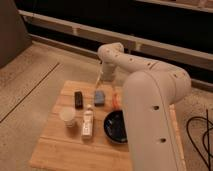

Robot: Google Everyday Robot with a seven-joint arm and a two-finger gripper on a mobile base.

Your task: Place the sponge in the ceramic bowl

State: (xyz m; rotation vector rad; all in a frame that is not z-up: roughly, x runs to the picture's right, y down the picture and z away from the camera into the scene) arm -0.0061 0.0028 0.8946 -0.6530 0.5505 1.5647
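The blue-grey sponge [99, 97] lies on the wooden table [55, 150], near its far edge. The dark glossy ceramic bowl [116, 127] sits to the right of centre, nearer the camera than the sponge, and part of it is hidden behind my white arm. My gripper [99, 80] hangs just above the sponge's far end and points down at it. Nothing shows in its grasp.
A small black block [78, 98] lies left of the sponge. A white cup [68, 117] and a lying white bottle [88, 122] are left of the bowl. A thin orange-red item [116, 100] lies right of the sponge. My bulky arm [150, 115] covers the table's right side.
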